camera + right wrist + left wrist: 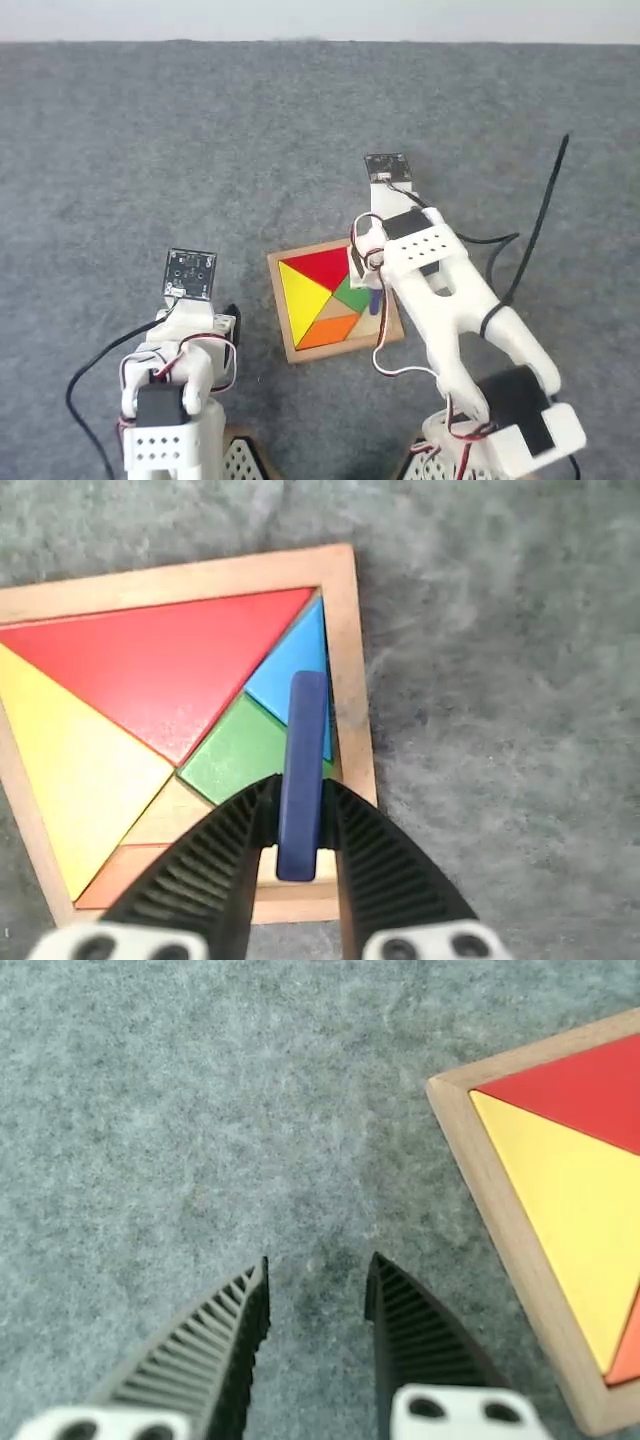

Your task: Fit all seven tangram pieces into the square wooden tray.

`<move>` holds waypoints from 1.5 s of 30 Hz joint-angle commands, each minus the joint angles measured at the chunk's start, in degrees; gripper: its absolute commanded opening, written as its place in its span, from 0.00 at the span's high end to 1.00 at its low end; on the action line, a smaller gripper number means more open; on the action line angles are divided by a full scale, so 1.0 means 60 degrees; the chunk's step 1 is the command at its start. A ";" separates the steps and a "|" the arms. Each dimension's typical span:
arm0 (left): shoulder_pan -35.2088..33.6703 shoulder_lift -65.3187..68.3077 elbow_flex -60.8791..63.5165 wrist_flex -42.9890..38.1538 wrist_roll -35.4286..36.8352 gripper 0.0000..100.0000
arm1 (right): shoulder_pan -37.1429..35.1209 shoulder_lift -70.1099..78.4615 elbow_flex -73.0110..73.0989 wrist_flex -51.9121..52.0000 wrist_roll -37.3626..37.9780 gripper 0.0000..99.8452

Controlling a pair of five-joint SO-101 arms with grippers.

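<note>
a: what has the right gripper (300, 790) got?

b: it pinches the dark blue piece (305, 730) between its fingers, and the piece stands on edge, not flat. the piece hangs over one corner of the wooden tray (345, 650). its far end reaches past the fingertips, above the light blue triangle (288, 670) and beside the green square (235, 755).

a: so what could go wrong?

b: let go like that, the piece would likely topple across its neighbours or catch on the rim. it needs to drop into the bare gap that seems to lie under the jaws. pressing down while it is misaligned could lever up the green square or the red triangle (170, 660), or shove the tray along the carpet (480, 680).

a: and the left gripper (318, 1263)?

b: it is spread and holds nothing. it sits over the carpet, with the tray's rim off to one side of its fingers, near but apart. it isn't bracing the tray, so a sideways push would meet little resistance.
</note>
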 commanded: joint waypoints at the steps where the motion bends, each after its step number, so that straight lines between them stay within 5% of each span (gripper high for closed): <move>1: 0.0015 -0.0264 -0.0081 0.0088 -0.0059 0.85 | -0.0637 -0.0608 -0.0117 0.0066 -0.1216 0.99; 8: 0.0015 -0.0264 -0.0081 0.0088 -0.0059 0.85 | -0.1018 -0.0520 -0.0059 -0.0462 -0.4513 0.88; 16: 0.0015 -0.0264 -0.0081 0.0088 -0.0059 0.85 | -0.1077 -0.0652 -0.0073 -0.0081 -0.4762 0.87; 32: 0.0015 -0.0264 -0.0081 0.0088 -0.0059 0.85 | -0.1560 -0.1253 -0.0117 0.1678 -0.2974 0.87; 36: 0.0015 -0.0264 -0.0081 0.0088 -0.0059 0.85 | -0.0725 -0.1897 -0.0264 0.0696 -0.2462 0.87; 40: 0.0015 -0.0264 -0.0081 0.0088 -0.0059 0.85 | 0.0535 -0.2015 0.0161 -0.1355 -0.0322 0.87; 45: 0.0015 -0.0264 -0.0081 0.0088 -0.0059 0.85 | 0.0681 -0.2015 0.1275 -0.3026 0.0733 0.93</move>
